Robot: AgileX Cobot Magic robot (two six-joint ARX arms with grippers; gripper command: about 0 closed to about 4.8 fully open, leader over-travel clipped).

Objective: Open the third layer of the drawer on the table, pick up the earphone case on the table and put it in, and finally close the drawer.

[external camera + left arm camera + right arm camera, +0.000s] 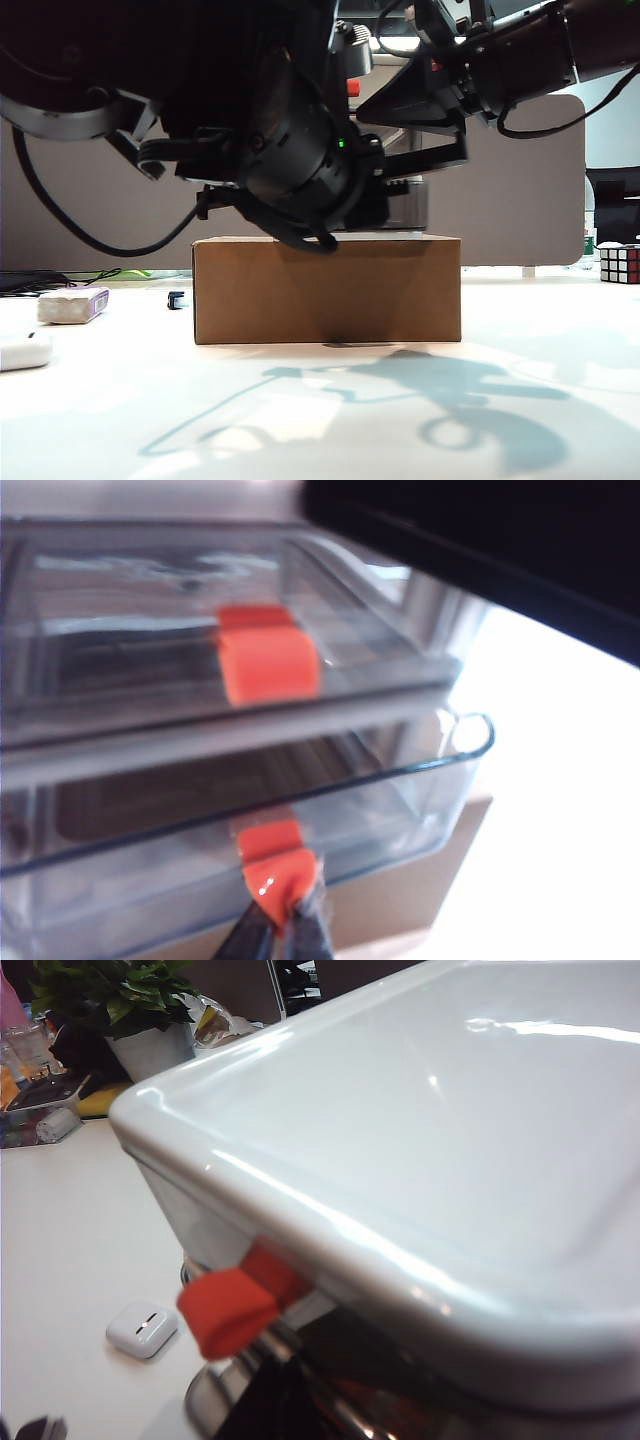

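At the third layer (240, 870) — left tool (283, 920) pinching its handle (272, 865); right tool in view.

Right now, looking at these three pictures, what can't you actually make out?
- Drawer in the exterior view: mostly hidden behind the dark arms above the cardboard box.
- Right gripper: its wrist view is partly filled by the drawer unit's white top; only fingertips show.
- Earphone case: cut by the exterior view's edge.
- Left gripper: shut on the lowest handle, fingers mostly cropped.

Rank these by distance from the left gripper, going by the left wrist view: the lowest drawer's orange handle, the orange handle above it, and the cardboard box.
1. Lowest drawer's handle, pinched in the left gripper.
2. Cardboard box, directly beneath that drawer.
3. Upper handle, one drawer up.
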